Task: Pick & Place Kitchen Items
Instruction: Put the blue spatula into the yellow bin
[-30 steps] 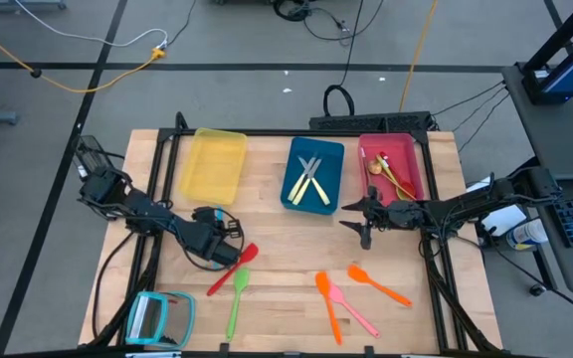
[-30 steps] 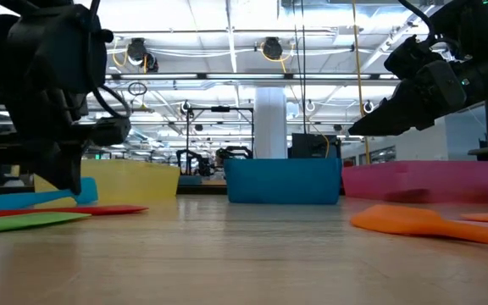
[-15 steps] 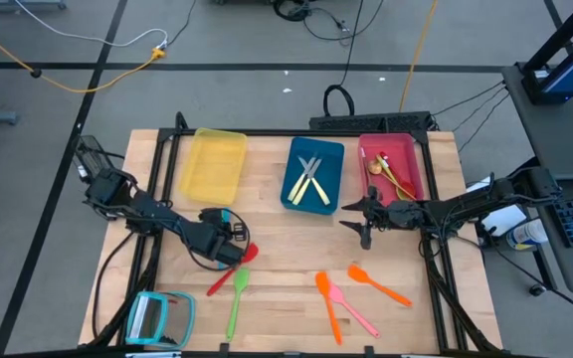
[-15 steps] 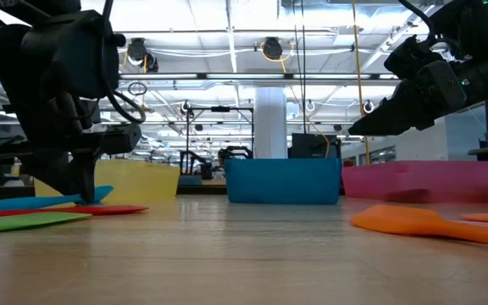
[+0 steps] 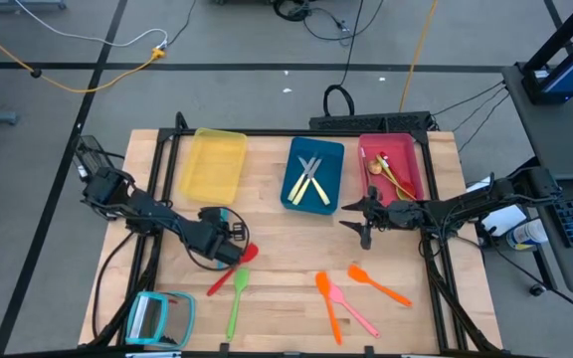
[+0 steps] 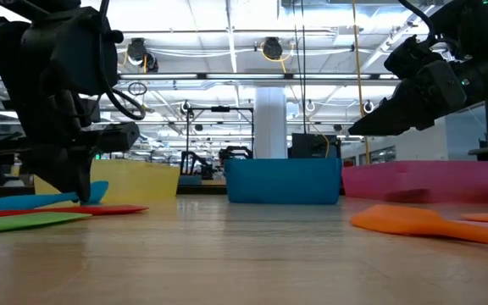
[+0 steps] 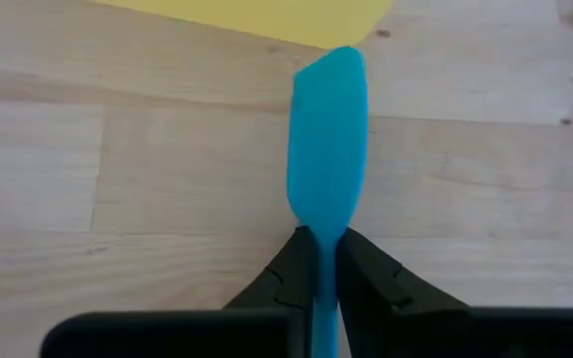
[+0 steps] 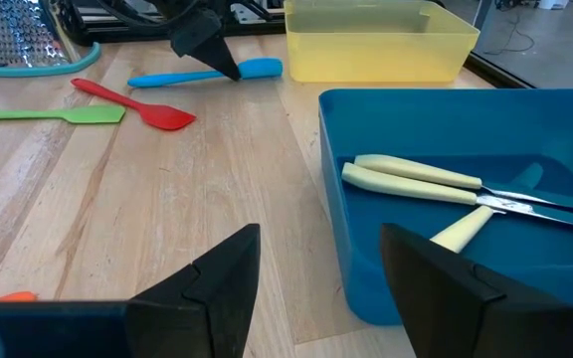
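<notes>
We are seeing a pale wooden plank surface [image 5: 286, 249] under bright ceiling lights; our left claw [image 7: 326, 261] is pinching a smooth blue plastic spatula [image 7: 328, 169], our right claw [image 8: 316, 261] hanging released.

A pale wooden table [image 5: 286, 239] with visible grain, knots and plank seams is seen, matt in finish. The blue spatula [image 7: 328, 129] is shown as smooth matt plastic, pinched between the matt black fingers [image 7: 288, 273] of the left gripper [image 7: 323, 283], and the red spatula [image 8: 132, 103] and green spatula [image 8: 48, 114] look like the same smooth plastic. The yellow tray [image 8: 378, 42] appears as slightly translucent plastic, the blue tray [image 8: 436, 129] as smooth opaque plastic with a faint sheen, and the knives [image 8: 436, 184] in it have cream plastic handles and shiny metal blades.
</notes>
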Robot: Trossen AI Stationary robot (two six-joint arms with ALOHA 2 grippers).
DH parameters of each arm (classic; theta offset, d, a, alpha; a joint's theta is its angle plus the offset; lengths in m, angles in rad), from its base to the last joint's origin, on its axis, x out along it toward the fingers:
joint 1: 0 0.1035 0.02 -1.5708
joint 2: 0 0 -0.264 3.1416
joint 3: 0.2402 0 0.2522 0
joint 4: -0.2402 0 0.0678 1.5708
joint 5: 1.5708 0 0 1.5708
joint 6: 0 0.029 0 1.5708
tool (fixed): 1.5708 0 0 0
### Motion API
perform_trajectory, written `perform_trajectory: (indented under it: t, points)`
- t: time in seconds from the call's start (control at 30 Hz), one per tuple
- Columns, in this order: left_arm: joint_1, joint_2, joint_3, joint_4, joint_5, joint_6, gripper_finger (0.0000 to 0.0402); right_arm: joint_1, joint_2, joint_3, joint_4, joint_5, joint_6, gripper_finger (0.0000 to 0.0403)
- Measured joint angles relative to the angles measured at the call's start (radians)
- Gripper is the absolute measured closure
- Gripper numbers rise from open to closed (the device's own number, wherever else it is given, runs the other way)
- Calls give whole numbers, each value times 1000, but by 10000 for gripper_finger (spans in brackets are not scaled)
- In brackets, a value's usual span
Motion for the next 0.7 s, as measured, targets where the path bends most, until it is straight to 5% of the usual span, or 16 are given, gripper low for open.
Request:
perform_trajectory:
  t: [0.53,0.7]
  points:
    - [-29,-133,23,-90,38,31,385,0,0,0,-2,0,0,202]
    - [-70,-144,142,-82,-81,158,387,0,0,0,-4,0,0,202]
